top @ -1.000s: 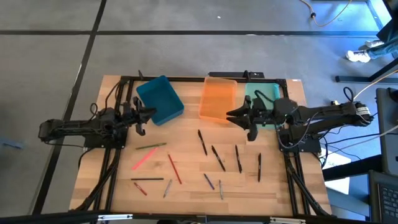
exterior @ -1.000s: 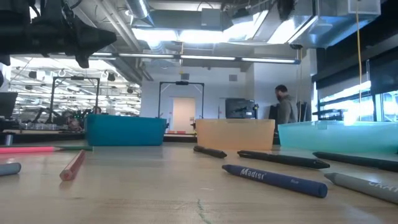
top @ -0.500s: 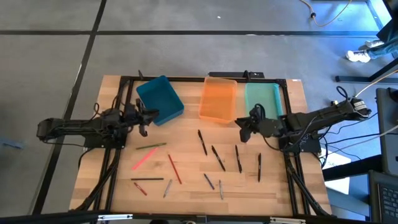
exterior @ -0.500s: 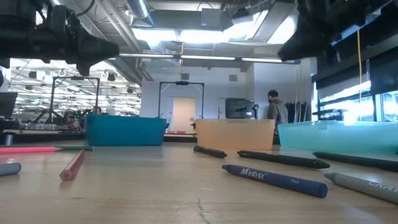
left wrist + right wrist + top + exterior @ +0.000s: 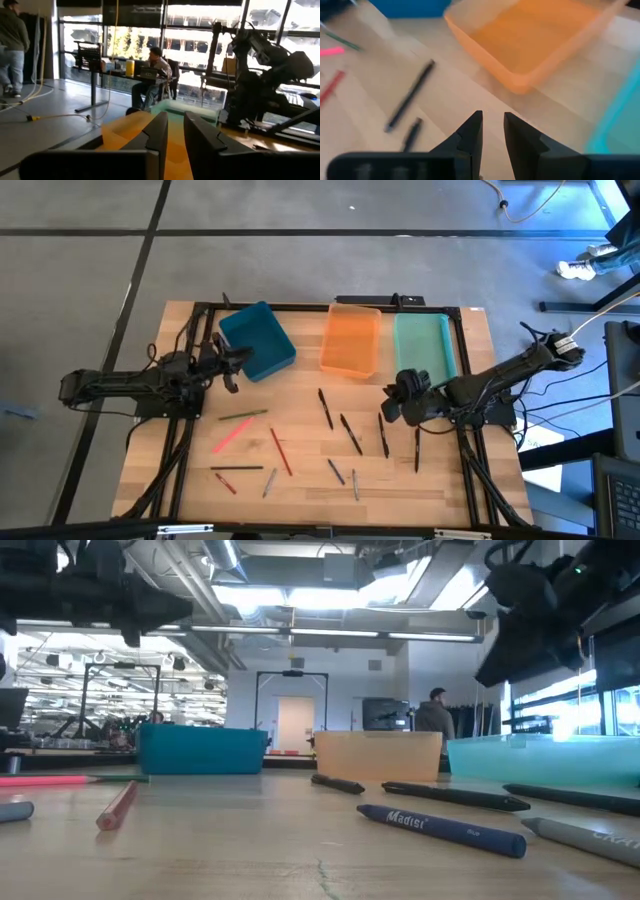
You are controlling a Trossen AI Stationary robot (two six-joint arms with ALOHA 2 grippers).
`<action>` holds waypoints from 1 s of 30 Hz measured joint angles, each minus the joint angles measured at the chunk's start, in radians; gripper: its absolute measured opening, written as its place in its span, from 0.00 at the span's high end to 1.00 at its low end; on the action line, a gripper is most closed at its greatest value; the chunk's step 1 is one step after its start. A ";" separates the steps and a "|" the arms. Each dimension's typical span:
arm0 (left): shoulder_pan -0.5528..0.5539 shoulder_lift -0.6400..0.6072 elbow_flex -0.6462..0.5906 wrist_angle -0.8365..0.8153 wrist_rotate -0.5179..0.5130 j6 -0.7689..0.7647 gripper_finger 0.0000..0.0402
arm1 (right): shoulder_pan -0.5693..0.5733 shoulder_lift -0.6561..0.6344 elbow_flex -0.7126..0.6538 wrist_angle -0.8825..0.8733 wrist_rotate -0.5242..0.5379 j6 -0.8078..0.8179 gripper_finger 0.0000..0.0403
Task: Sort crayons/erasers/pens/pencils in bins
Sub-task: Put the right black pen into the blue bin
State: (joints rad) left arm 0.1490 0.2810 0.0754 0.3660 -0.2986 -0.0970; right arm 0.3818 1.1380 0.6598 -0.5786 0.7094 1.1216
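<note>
Your table (image 5: 470,480): three bins at the far edge, sticks spread nearer you.

The left bin (image 5: 257,340) sits turned askew, the middle bin (image 5: 351,340) and right bin (image 5: 424,345) side by side to its right; loose sticks (image 5: 330,410) lie on the boards in front of all three; the left gripper (image 5: 229,366) is just beside the left bin; the right gripper (image 5: 392,402) is above the sticks before the right bin.

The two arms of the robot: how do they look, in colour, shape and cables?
Both arms are dark, slim and jointed, with black cables along them. The left gripper and the right gripper each end in two flat, dark, wedge-shaped fingers with a narrow gap between them. No markings can be made out on them.
</note>
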 joint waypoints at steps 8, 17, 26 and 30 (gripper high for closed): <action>0.013 0.000 0.086 -0.176 -0.108 0.048 0.85 | 0.003 -0.004 0.043 -0.303 -0.100 0.141 0.79; 0.011 0.000 0.101 -0.207 -0.103 0.063 0.81 | 0.050 0.050 0.097 -0.323 -0.229 0.321 0.79; 0.011 0.004 0.009 -0.200 -0.023 -0.027 0.79 | 0.049 0.171 0.116 -0.360 -0.500 0.420 0.79; -0.001 0.032 -0.068 -0.112 -0.013 -0.054 0.78 | 0.071 0.211 0.116 -0.397 -0.651 0.492 0.72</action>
State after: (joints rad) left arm 0.1482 0.3131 0.0079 0.2539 -0.3119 -0.1515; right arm 0.4525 1.3493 0.7753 -0.9751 0.0583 1.6138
